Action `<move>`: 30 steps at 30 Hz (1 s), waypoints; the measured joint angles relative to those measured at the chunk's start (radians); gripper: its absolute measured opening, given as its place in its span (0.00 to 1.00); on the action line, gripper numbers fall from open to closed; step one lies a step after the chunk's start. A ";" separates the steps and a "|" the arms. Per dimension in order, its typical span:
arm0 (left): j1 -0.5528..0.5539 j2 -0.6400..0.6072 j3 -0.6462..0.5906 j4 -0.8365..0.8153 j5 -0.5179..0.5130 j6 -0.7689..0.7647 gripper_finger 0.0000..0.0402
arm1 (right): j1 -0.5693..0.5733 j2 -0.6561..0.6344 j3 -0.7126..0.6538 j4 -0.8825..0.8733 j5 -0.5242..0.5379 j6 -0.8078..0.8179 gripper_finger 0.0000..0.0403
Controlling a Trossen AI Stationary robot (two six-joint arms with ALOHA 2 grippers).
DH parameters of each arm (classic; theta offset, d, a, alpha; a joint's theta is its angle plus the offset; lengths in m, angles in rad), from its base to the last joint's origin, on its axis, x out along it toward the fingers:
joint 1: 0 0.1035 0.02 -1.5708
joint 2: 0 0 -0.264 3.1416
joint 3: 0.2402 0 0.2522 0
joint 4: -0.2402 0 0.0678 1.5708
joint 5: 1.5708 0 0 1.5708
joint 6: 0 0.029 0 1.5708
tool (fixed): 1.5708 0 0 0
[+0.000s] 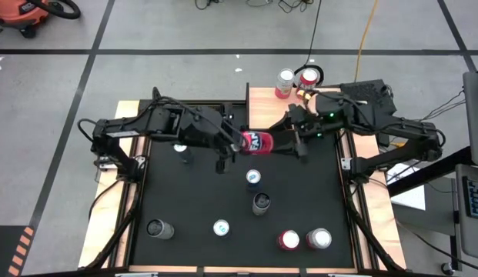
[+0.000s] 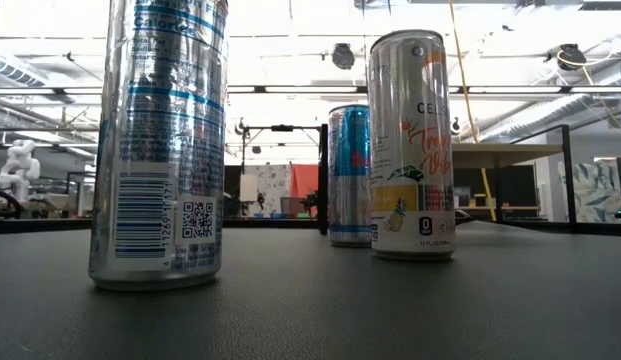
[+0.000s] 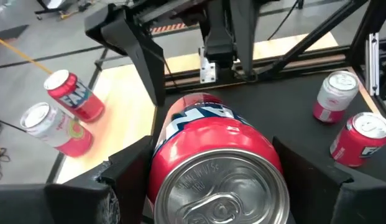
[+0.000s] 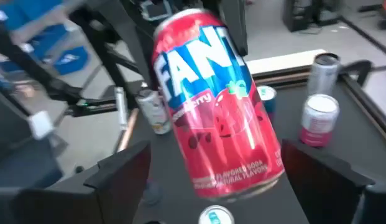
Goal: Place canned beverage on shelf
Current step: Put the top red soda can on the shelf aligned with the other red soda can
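Left claw (image 1: pixel 237 144) grips the red Fanta can (image 1: pixel 256 141) mid-air; right claw (image 1: pixel 294 137) released; a weak grip could drop it.

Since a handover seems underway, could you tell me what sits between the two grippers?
The red Fanta can, lying sideways, sits between the left gripper and right gripper in the high view.

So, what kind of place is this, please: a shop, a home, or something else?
Most likely a robotics lab or workshop, not a shop. Cables trail over a bare grey floor marked with dark lines, an orange shop vacuum stands in a corner, and the low view shows an open ceiling with strip lights.
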 joint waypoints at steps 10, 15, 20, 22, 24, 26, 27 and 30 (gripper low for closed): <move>0.050 0.003 0.000 -0.004 0.049 -0.001 0.72 | 0.023 0.075 0.000 0.015 0.120 -0.072 0.84; 0.060 0.003 0.000 -0.008 0.080 -0.001 0.72 | 0.023 0.120 0.000 0.036 0.117 -0.103 0.84; 0.060 0.003 0.000 -0.004 0.085 0.017 0.72 | 0.023 0.139 0.000 0.070 0.111 -0.107 0.83; 0.060 0.001 0.000 -0.002 0.085 0.017 0.72 | 0.023 0.141 0.000 0.083 0.111 -0.118 0.83; 0.060 0.000 0.000 -0.004 0.085 0.018 0.71 | 0.023 0.146 0.000 0.105 0.111 -0.124 0.83; 0.061 0.000 0.000 -0.015 0.085 0.017 0.71 | 0.023 0.148 -0.001 0.123 0.111 -0.122 0.85; 0.061 0.000 0.000 -0.018 0.085 0.018 0.70 | 0.023 0.148 -0.001 0.144 0.102 -0.119 0.87; 0.060 0.004 -0.002 -0.021 0.087 0.017 0.70 | 0.023 0.144 0.000 0.173 0.088 -0.094 0.92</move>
